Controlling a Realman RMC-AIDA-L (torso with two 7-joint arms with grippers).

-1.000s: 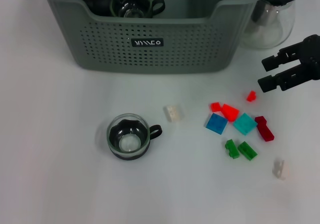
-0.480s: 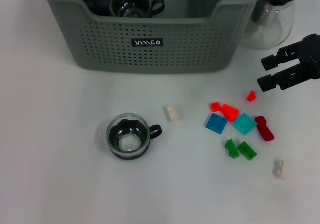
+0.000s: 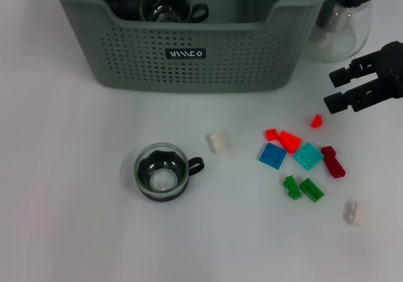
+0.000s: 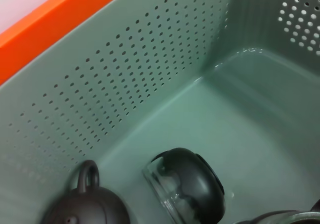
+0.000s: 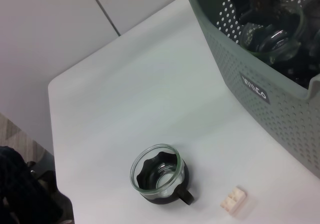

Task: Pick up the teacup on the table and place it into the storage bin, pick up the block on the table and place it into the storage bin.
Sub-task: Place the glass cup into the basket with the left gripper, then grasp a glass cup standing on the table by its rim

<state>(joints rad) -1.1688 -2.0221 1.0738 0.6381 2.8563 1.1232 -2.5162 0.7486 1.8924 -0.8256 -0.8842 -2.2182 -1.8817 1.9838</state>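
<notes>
1. R gripper (image 3: 335, 88) hovered at table's 3 o'clock edge, jaws apart, holding nothing.
2. L gripper not seen; wrist cam looked into storage bin (image 3: 189, 55) at 12 o'clock.
3. Teacup (image 3: 162, 172), clear glass w/ dark insert, upright near centre; white block (image 3: 218, 143) just at its 2 o'clock.

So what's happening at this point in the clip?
Nothing is being held. The right gripper hovers open above the table's right side, near the scattered coloured blocks and empty. The teacup stands upright on the table in front of the storage bin, a small white block beside it. The bin already holds several cups. The left arm is out of the head view; its wrist camera looks into the bin.
</notes>
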